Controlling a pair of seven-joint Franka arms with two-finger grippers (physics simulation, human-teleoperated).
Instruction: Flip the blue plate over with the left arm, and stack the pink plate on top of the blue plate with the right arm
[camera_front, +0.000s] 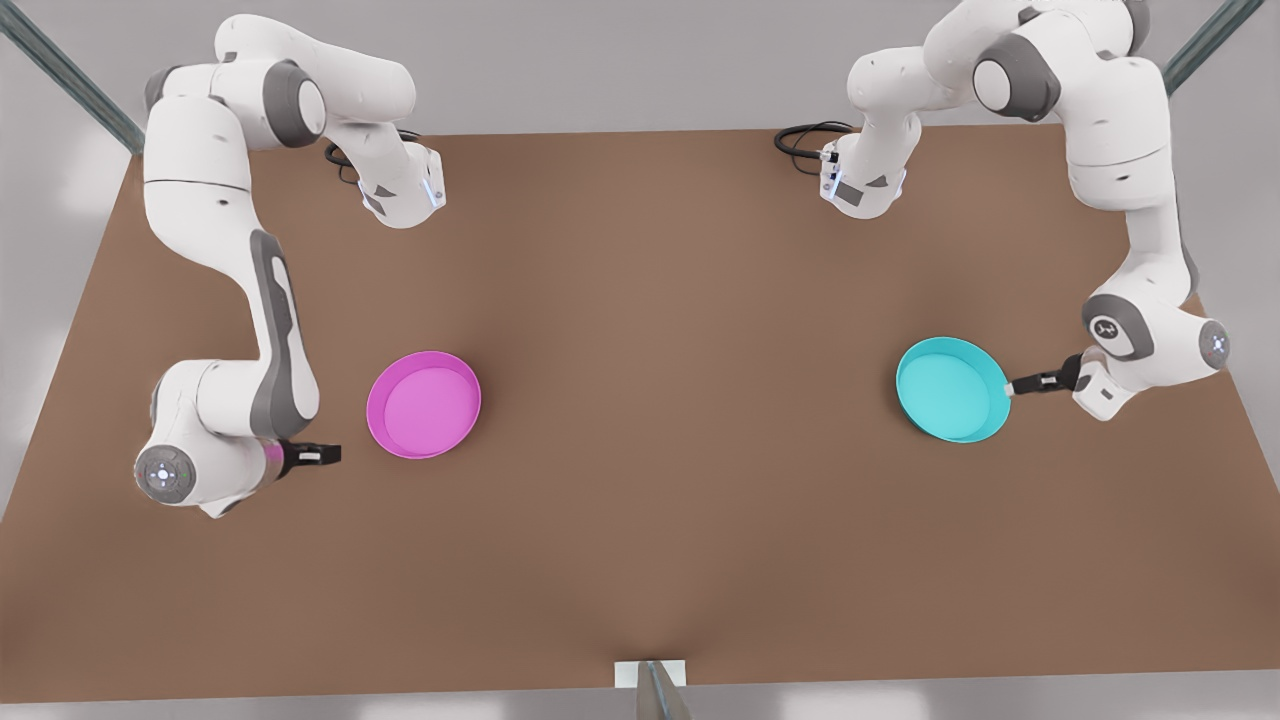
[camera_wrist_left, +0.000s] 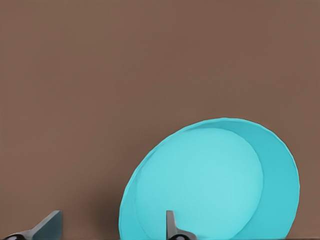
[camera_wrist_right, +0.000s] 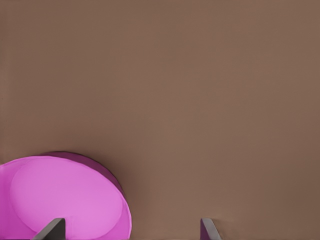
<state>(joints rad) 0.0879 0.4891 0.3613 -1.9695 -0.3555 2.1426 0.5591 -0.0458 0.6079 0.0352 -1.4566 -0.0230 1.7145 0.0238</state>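
The blue plate (camera_front: 950, 390) sits hollow side up on the brown table at the front view's right. My left gripper (camera_front: 1010, 387) reaches its rim from the outer side. In the left wrist view one finger (camera_wrist_left: 174, 227) stands over the blue plate's (camera_wrist_left: 200, 180) inside and the other lies outside the rim, so the left gripper (camera_wrist_left: 110, 231) is open astride the edge. The pink plate (camera_front: 423, 404) lies hollow side up at the front view's left. My right gripper (camera_front: 328, 454) hovers open just short of it, beside the pink plate (camera_wrist_right: 65, 197); the right gripper (camera_wrist_right: 130, 231) holds nothing.
The brown table (camera_front: 650, 500) spreads wide between the two plates. Both arm bases with black cables (camera_front: 800, 140) stand along the far edge. A small white mount (camera_front: 650, 675) sits at the near edge's middle.
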